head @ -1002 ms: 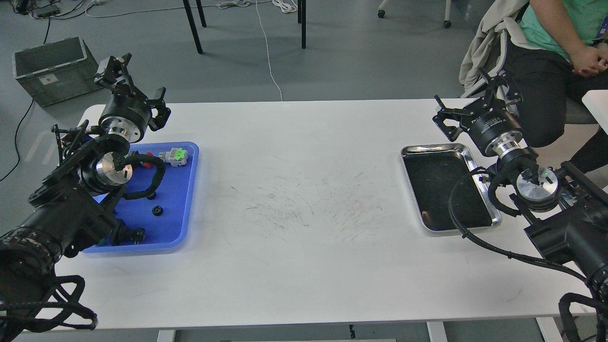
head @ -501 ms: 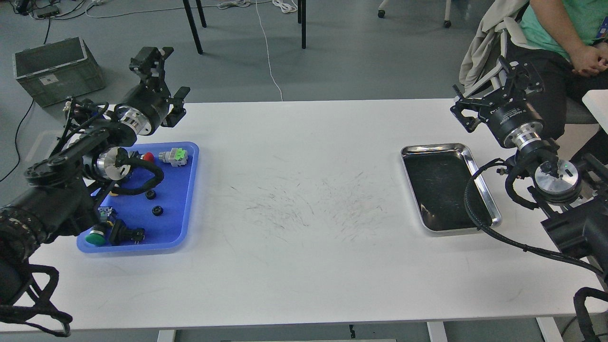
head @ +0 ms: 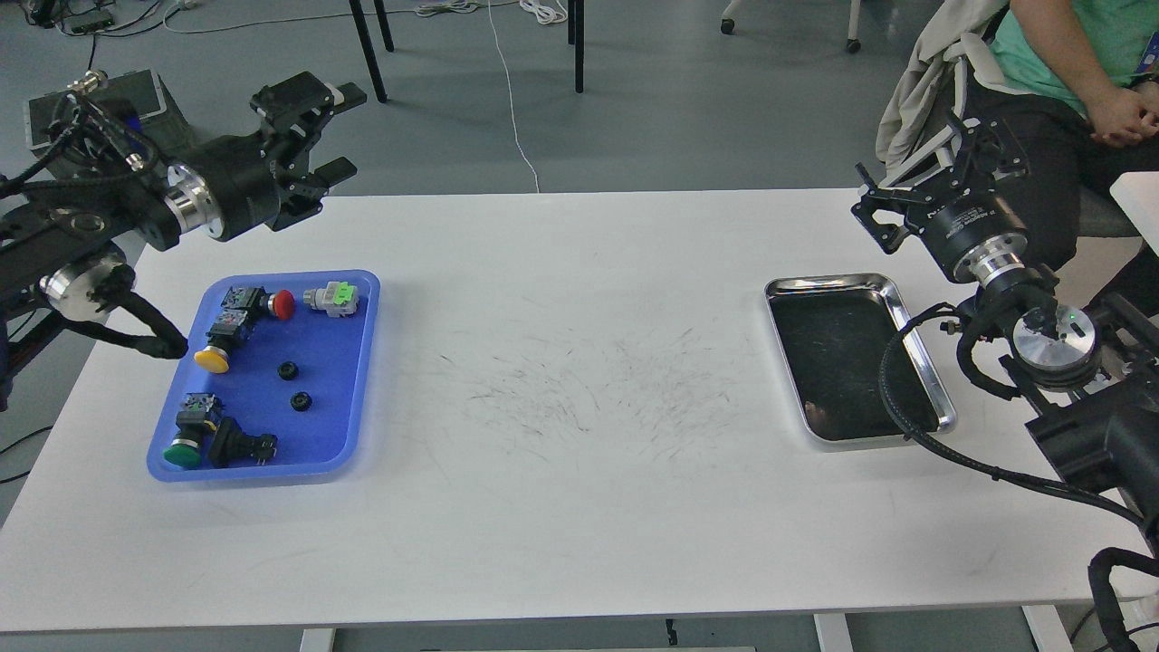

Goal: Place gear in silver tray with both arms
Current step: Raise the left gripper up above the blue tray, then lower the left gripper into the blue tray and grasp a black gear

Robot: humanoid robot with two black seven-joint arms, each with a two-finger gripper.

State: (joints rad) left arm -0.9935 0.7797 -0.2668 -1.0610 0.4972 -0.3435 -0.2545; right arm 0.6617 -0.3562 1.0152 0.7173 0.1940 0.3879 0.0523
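Two small black gears (head: 288, 369) (head: 300, 400) lie in the middle of the blue tray (head: 365, 362) at the table's left. The silver tray (head: 828, 281) lies at the right, with nothing showing on its dark bottom. My left gripper (head: 344, 129) is open and empty, held high beyond the table's far edge, above and behind the blue tray. My right gripper (head: 933, 172) is open and empty, raised just behind the silver tray's far right corner. The right arm's cable crosses the silver tray's right rim.
The blue tray also holds a red button (head: 282, 304), a yellow button (head: 211, 359), a green button (head: 182, 454), a black switch (head: 241, 444) and a grey-green connector (head: 332, 297). A person (head: 1087, 72) sits at the back right. A grey crate (head: 54, 118) stands on the floor at left.
My left arm has swung up and to the left off the blue tray, uncovering its parts. My right gripper has risen a little toward the back right.
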